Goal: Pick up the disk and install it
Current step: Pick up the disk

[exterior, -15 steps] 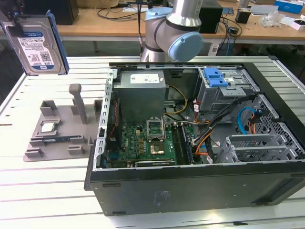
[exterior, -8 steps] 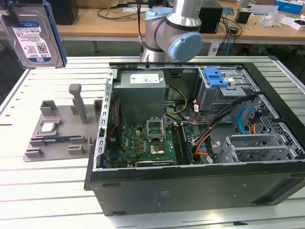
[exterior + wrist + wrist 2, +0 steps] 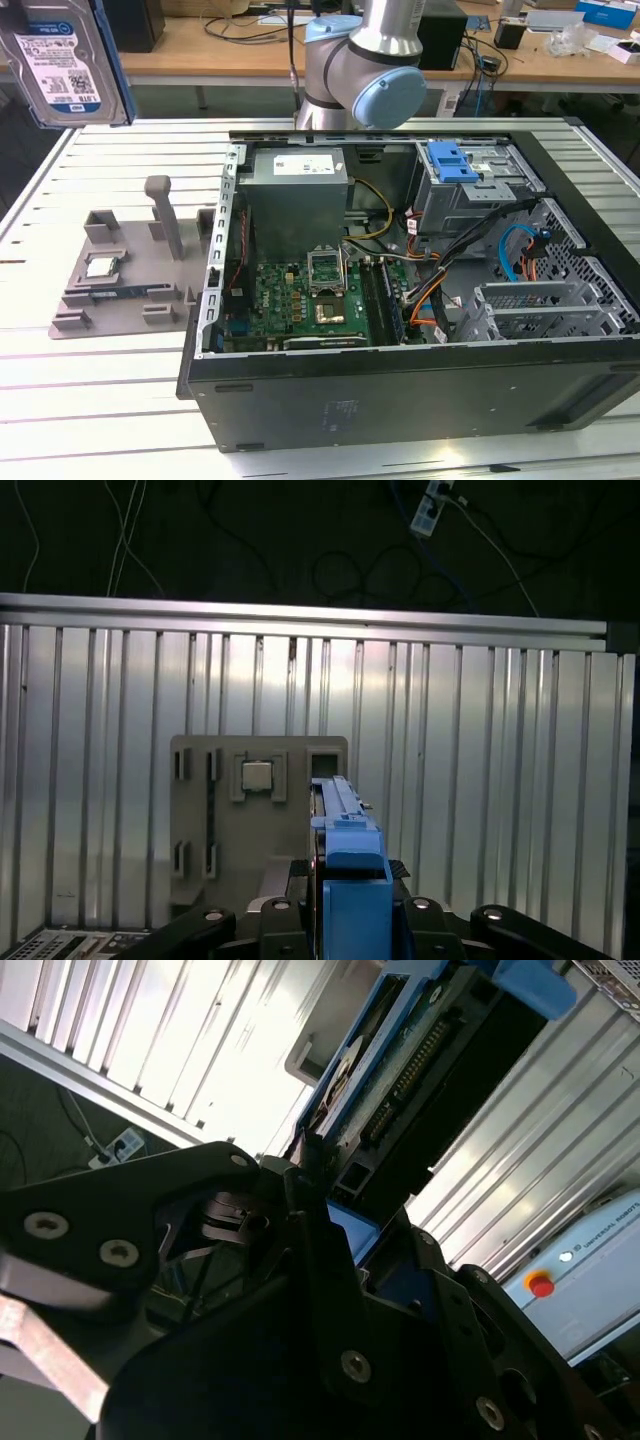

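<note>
The disk, a silver-grey drive with a white-and-blue label in a blue carrier, hangs high above the table at the exterior view's far left. It is well clear of the grey fixture below. In the second wrist view my gripper is shut on one end of the disk, whose circuit board side and connector face the camera. The first wrist view shows the disk edge-on, with its blue carrier between the black fingers, high over the table.
An open computer case lies on the slatted metal table. Its grey drive cage carries a blue latch. A grey fixture at the exterior view's left holds a small CPU chip. The arm's base stands behind the case.
</note>
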Available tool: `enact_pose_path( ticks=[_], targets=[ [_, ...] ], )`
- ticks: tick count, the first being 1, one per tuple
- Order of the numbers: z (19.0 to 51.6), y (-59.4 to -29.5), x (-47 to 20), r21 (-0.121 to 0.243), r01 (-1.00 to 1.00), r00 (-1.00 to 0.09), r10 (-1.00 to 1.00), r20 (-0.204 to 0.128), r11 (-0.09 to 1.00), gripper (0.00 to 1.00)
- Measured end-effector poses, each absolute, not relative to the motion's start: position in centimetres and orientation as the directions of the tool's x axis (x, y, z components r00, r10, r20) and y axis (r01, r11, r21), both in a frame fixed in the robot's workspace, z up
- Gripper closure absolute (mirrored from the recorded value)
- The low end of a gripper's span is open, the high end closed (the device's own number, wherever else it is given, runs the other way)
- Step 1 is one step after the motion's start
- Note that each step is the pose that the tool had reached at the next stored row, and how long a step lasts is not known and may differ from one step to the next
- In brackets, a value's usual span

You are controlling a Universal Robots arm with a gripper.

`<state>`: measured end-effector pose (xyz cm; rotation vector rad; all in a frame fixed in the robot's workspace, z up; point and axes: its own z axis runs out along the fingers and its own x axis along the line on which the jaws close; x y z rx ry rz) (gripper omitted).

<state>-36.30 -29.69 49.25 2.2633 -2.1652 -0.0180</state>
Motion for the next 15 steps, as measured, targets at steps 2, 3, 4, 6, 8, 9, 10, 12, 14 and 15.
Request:
enact_pose_path(
  ticks=[2, 3, 4, 6, 8, 9, 10, 12, 14, 15],
  targets=[
    [49.7, -29.7, -36.3, 0.015, -0.999, 0.044, -0.999, -0.002, -0.044, 0.63],
    [50.0, -29.7, -36.3, 0.015, -0.999, 0.044, -0.999, -0.002, -0.044, 0.63],
    [50.2, -29.7, -36.3, 0.015, -0.999, 0.044, -0.999, -0.002, -0.044, 0.63],
    [50.7, -29.7, -36.3, 0.015, -0.999, 0.044, -0.999, -0.002, -0.044, 0.63],
    [51.2, -29.7, -36.3, 0.015, -0.999, 0.044, -0.999, -0.002, -0.044, 0.63],
    [51.5, -29.7, -36.3, 0.015, -0.999, 0.044, -0.999, -0.002, -0.044, 0.63],
    [51.9, -29.7, -36.3, 0.015, -0.999, 0.044, -0.999, -0.002, -0.044, 0.63],
    [52.5, -29.7, -36.3, 0.015, -0.999, 0.044, -0.999, -0.002, -0.044, 0.63],
    [52.9, -29.7, -36.3, 0.015, -0.999, 0.044, -0.999, -0.002, -0.044, 0.63],
    [52.9, -29.7, -36.3, 0.015, -0.999, 0.044, -0.999, -0.003, -0.044, 0.63]
  ],
)
